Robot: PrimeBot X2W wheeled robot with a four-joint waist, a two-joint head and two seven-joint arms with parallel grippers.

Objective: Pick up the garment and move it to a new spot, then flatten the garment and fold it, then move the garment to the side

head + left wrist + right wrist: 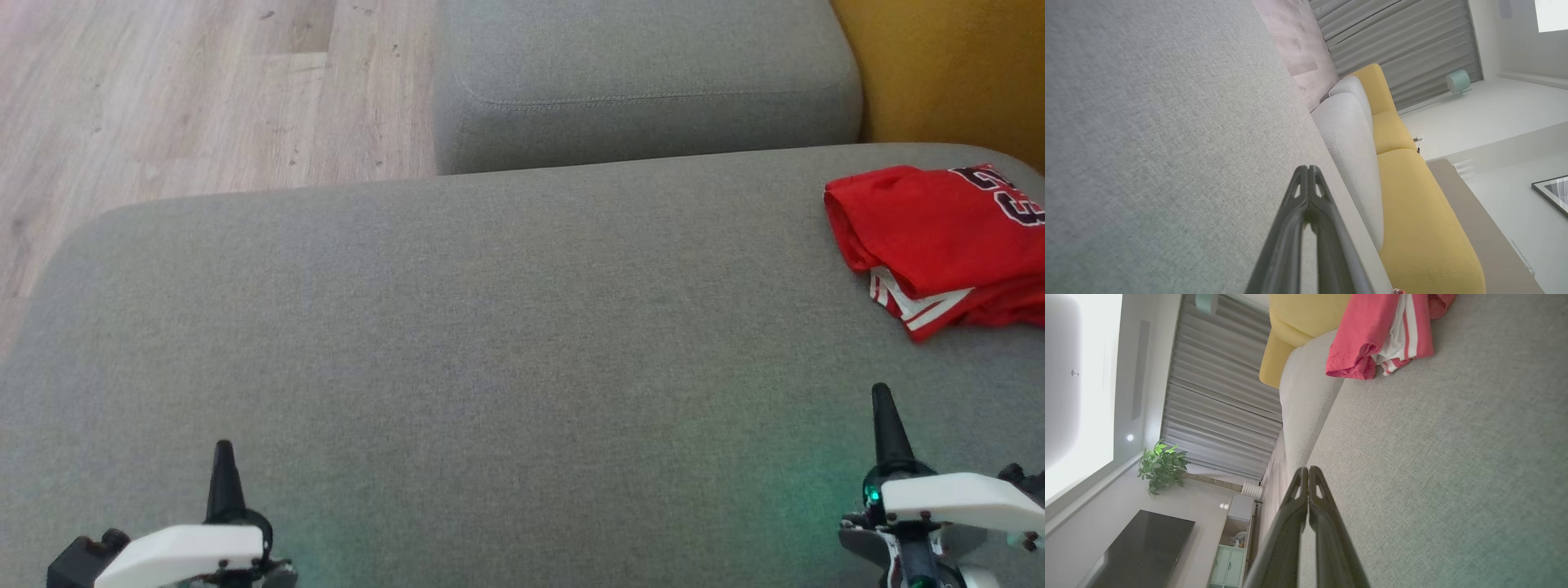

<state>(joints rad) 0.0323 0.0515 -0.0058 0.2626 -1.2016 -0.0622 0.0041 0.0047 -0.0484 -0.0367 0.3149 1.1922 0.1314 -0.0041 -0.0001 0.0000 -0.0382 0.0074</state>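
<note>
The left hand (223, 453) hangs low over the broad grey fabric sofa seat (490, 327), fingers pressed together and holding nothing. Beyond it are pale wood-plank floor (163, 98), then a smaller grey upholstered cushion (637, 73) and a yellow cushion (955, 65). The right hand (882, 396), also closed and empty, sits apart from the red jersey garment with white stripes (931, 233), which lies folded at the seat's right edge. The task looks finished, and nothing stands in the way.

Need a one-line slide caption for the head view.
Red garment lies at the grey cushion's far right; left gripper and right gripper, both shut and empty, hover clear of it.
</note>
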